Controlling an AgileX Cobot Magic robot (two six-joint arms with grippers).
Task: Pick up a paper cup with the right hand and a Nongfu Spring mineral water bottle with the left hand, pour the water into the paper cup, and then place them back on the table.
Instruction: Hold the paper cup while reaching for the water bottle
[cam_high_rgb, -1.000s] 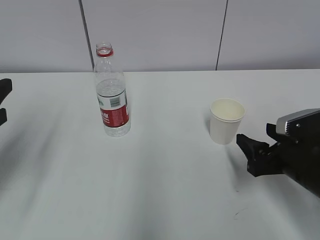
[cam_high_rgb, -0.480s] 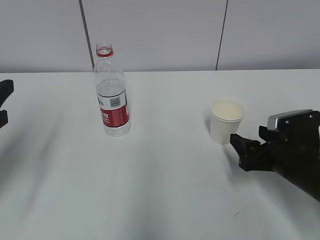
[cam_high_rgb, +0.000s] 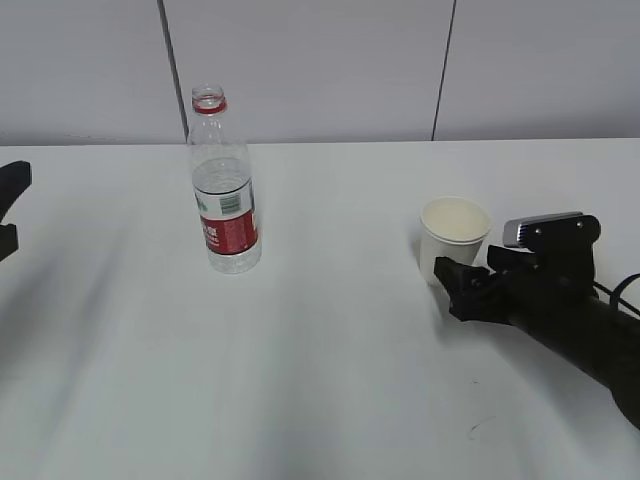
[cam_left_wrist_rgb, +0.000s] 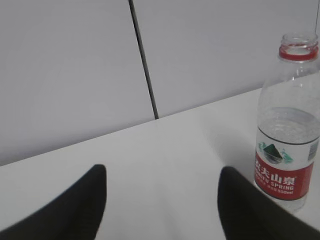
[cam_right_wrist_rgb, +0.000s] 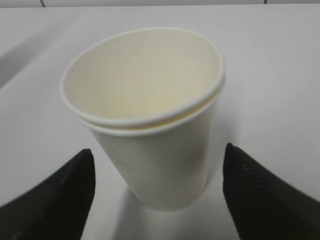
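The white paper cup (cam_high_rgb: 454, 238) stands upright on the table (cam_high_rgb: 320, 370), right of the middle. My right gripper (cam_high_rgb: 470, 270) is open at table height with its tips on either side of the cup's base. In the right wrist view the cup (cam_right_wrist_rgb: 150, 120) is empty, and it stands between the two fingers of the gripper (cam_right_wrist_rgb: 157, 162) with a gap on each side. The Nongfu Spring bottle (cam_high_rgb: 224, 195) stands uncapped at the left, part full of water. My left gripper (cam_high_rgb: 8, 210) is open at the far left edge, well away from the bottle (cam_left_wrist_rgb: 289, 135). Its fingers (cam_left_wrist_rgb: 95, 190) hold nothing.
A grey panelled wall (cam_high_rgb: 320, 70) runs behind the table's far edge. White tabletop lies between the bottle and the cup. A small dark mark (cam_high_rgb: 478, 428) lies on the table near the front right.
My right gripper has slid left toward the cup, and its tips now flank the cup's base. The left gripper, bottle and cup have stayed put.
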